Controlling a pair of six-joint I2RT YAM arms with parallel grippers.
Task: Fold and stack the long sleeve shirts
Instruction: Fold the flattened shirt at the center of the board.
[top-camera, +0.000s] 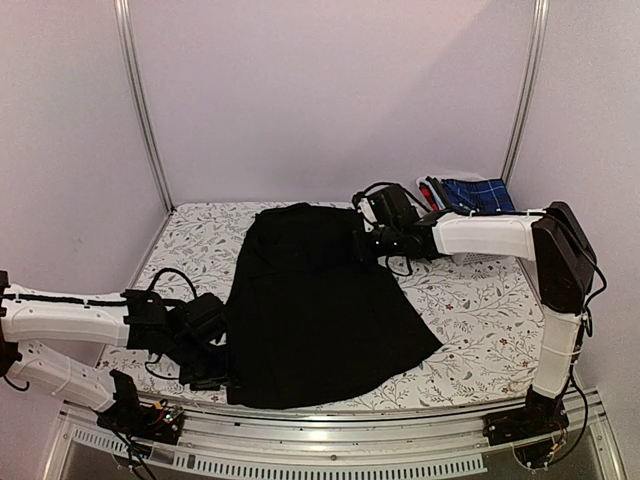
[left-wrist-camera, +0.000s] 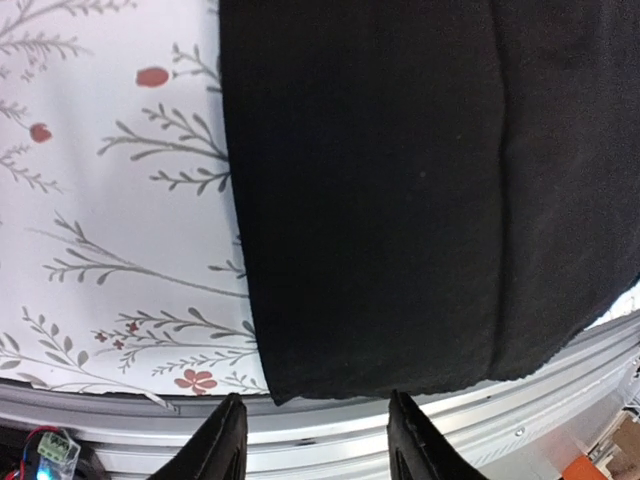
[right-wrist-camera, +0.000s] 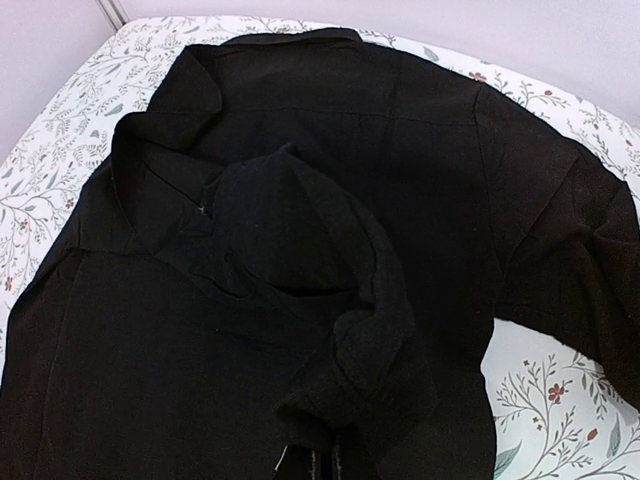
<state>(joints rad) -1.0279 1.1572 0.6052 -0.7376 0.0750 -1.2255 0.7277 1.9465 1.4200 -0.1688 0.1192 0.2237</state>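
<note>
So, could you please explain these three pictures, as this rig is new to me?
These are two robot arms bolted to a flower-patterned table. The wide picture looks down from above and behind; the other two come from cameras on each wrist. A black shirt lies spread out. The left arm has its jaws open by the shirt's near hem, holding nothing. The right arm has its jaws shut on a bunched fold of the shirt. A blue checked cloth sits at the far right.

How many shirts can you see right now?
1 for sure: the black shirt spread across the middle of the table. The blue checked cloth at the far right corner may be another; I cannot tell.
</note>
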